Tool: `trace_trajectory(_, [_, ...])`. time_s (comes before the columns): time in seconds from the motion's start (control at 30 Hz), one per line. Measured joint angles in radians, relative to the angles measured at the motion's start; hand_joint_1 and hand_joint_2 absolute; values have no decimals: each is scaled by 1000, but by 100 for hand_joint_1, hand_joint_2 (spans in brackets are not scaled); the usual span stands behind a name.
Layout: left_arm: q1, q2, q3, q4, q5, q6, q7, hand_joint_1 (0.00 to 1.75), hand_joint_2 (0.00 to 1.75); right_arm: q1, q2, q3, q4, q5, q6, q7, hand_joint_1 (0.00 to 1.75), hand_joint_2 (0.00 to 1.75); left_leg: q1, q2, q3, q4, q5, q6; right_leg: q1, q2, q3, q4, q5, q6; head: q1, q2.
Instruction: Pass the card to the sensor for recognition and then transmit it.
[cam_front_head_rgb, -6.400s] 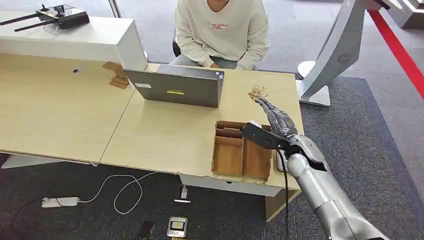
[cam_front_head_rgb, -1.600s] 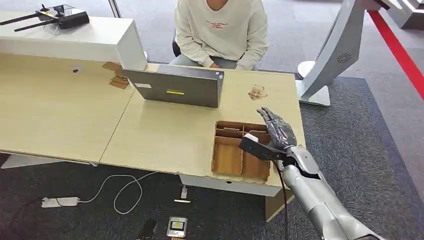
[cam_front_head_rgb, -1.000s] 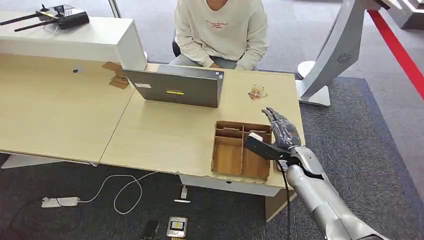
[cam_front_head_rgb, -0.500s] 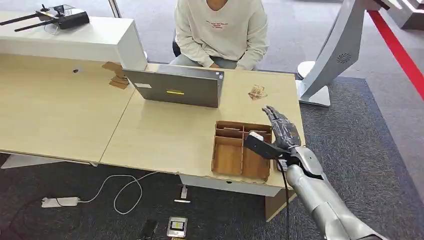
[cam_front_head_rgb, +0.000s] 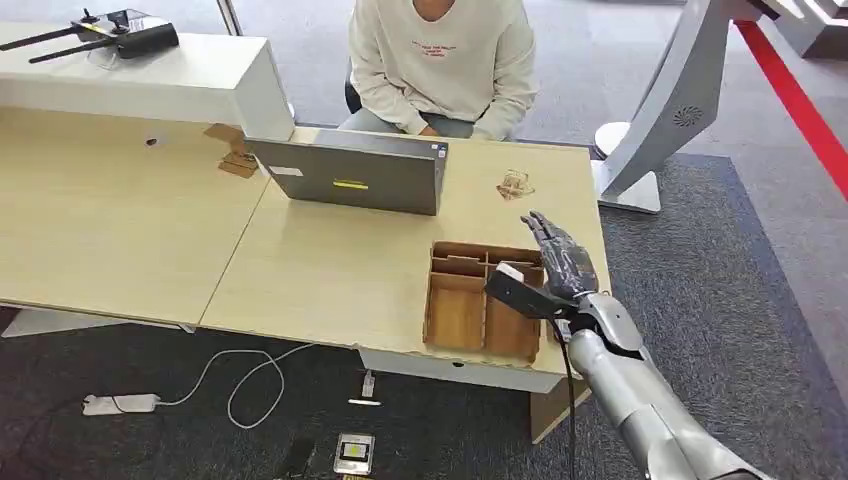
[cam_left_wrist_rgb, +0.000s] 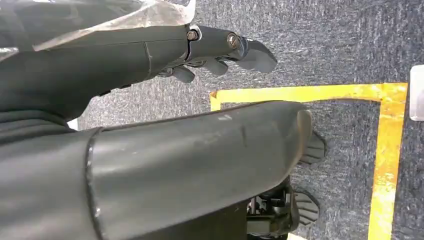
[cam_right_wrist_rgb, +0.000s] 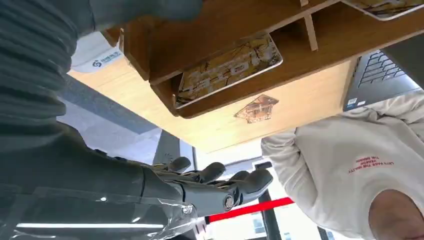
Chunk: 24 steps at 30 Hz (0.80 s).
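now the right hand (cam_front_head_rgb: 560, 268) hovers empty, fingers spread, over the tray's (cam_front_head_rgb: 456, 310) right edge, seemingly clear.

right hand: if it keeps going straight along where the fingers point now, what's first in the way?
Probably nothing close. The right hand hovers over the wooden tray, fingers aimed across the desk toward the seated person. The small wooden piece lies near that line. Height unclear.
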<state>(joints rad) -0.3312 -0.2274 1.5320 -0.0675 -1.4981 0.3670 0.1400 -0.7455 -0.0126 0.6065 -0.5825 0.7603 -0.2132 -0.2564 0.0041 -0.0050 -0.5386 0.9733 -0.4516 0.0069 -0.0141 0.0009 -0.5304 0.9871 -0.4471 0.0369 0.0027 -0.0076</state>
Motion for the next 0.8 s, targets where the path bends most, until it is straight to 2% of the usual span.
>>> trace_trajectory(0.6, [0,0,0,0,-1,6,6,0,0,-9,1,-2,0,-21,22,-14,175,175,0,0,0,0,0,0,0,0,0,0,0,0,0,0])
trace_trajectory(0.67, [0,0,0,0,-1,6,5,0,0,-10,0,-2,2,-23,21,-14,168,175,0,0,0,0,0,0,0,0,0,0,0,0,0,0])
trace_trajectory(0.8, [0,0,0,0,-1,6,-3,0,0,-10,1,-2,2,-24,13,-11,166,175,0,0,0,0,0,0,0,0,0,0,0,0,0,0])
